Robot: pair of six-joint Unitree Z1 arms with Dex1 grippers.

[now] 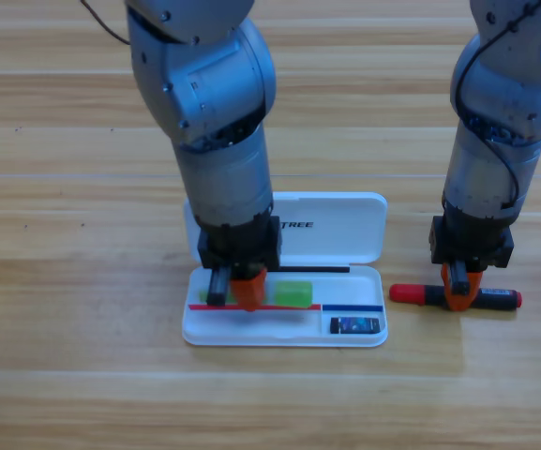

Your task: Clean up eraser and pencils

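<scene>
The left arm comes down from the top left, its wrist upright, and the left gripper (239,291) points straight down at the middle of the view. The right arm descends from the upper right corner; the right gripper (460,289) also points straight down, low over the tabletop.

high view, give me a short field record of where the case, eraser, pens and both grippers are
case: white case open on the table
eraser: eraser in the case's small lower right compartment
green pen: green pen held in the left gripper just over the case's long compartment
left gripper: left gripper holding the green pen just over the case
red-capped pen: red-capped pen on the table right of the case
right gripper: right gripper down on its middle
</scene>
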